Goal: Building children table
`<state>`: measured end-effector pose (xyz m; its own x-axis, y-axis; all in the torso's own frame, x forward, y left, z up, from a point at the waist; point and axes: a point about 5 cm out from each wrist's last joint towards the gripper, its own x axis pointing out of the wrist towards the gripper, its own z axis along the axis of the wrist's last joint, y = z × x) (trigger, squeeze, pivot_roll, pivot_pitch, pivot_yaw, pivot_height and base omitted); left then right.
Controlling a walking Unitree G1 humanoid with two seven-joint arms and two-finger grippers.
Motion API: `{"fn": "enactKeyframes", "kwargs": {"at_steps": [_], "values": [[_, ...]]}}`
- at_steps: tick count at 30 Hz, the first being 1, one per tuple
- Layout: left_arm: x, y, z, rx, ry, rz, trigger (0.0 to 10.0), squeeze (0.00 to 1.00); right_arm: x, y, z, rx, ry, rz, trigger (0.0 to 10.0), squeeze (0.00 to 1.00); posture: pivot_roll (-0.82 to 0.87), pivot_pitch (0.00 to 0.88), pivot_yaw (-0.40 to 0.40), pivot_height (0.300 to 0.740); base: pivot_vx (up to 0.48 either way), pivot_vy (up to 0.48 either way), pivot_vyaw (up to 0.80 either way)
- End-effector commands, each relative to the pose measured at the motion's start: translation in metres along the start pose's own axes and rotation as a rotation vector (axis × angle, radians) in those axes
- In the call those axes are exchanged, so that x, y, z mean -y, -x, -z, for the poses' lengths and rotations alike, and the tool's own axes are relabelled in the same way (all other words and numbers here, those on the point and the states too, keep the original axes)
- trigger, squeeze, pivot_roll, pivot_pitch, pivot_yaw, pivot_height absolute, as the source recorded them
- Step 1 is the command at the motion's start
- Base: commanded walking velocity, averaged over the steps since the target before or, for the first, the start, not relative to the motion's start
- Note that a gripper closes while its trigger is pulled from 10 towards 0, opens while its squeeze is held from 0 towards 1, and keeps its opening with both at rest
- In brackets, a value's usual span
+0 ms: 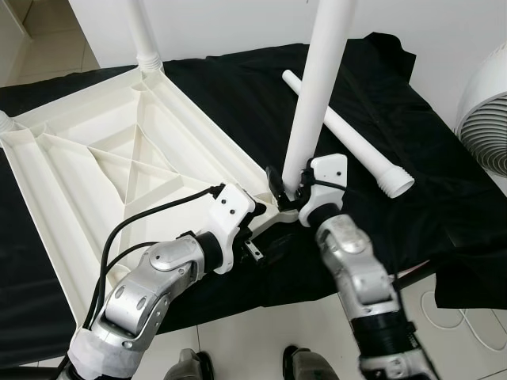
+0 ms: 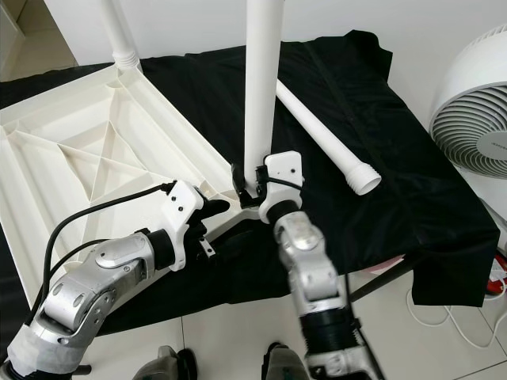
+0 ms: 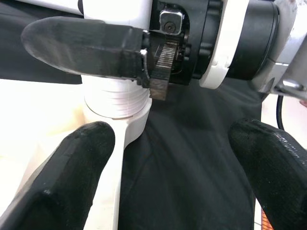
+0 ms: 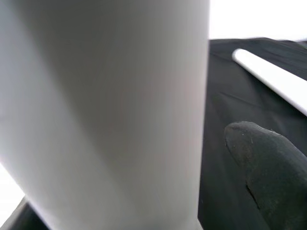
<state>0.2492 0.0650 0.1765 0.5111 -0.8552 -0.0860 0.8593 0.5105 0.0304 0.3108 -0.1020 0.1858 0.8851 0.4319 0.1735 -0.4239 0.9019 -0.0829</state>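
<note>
Smooth white cylindrical legs stand in the ribbed tabletop (image 1: 103,158).

Wall: plain white (image 1: 238,24), running behind the worktop.
Floor: pale glossy tiles (image 1: 269,332) with thin grout lines; more tile shows at the far left corner (image 1: 47,55).
Worktop: low surface draped in a black cloth (image 2: 412,198), creased, its edge hanging over the near side.
Fan: white, round ribbed grille (image 2: 475,111), standing just beside the worktop on the right.
Cable: thin white cord (image 1: 467,321) looping on the floor under the cloth's right corner.
Light: bright, even, soft shadows.
</note>
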Motion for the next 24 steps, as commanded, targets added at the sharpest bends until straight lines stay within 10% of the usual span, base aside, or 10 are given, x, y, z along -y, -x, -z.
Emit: {"fn": "enactKeyframes", "kwargs": {"at_steps": [1,18,19,20,21,24], "values": [[0.000,-0.001,0.000,-0.002,-0.001,0.006,10.0,0.00,-0.002,0.000,0.003,-0.006,-0.018,-0.037,10.0,0.00,-0.12,0.138,0.073,0.740,0.000,0.000,0.00],[0.003,0.003,0.000,-0.017,-0.023,0.026,10.0,0.00,0.029,-0.007,-0.001,-0.052,0.154,-0.387,10.0,0.00,-0.10,0.124,0.067,0.740,0.000,0.000,0.00],[0.003,0.003,-0.001,-0.015,-0.026,0.027,10.0,0.00,0.031,-0.007,0.001,-0.074,0.160,-0.438,4.1,0.00,-0.10,0.122,0.066,0.740,0.000,0.000,0.00],[0.003,0.003,-0.001,-0.015,-0.026,0.027,10.0,0.00,0.031,-0.007,0.001,-0.074,0.160,-0.438,4.1,0.00,-0.10,0.122,0.066,0.740,0.000,0.000,0.00],[0.004,0.004,-0.002,-0.014,-0.029,0.028,10.0,0.00,0.032,-0.007,0.003,-0.085,0.165,-0.456,1.0,0.00,-0.10,0.122,0.063,0.740,0.000,0.000,0.00],[0.003,0.003,-0.003,-0.011,-0.031,0.028,10.0,0.00,0.034,-0.007,0.005,-0.095,0.168,-0.483,0.0,0.00,-0.09,0.119,0.062,0.740,0.000,0.000,0.00]]}}
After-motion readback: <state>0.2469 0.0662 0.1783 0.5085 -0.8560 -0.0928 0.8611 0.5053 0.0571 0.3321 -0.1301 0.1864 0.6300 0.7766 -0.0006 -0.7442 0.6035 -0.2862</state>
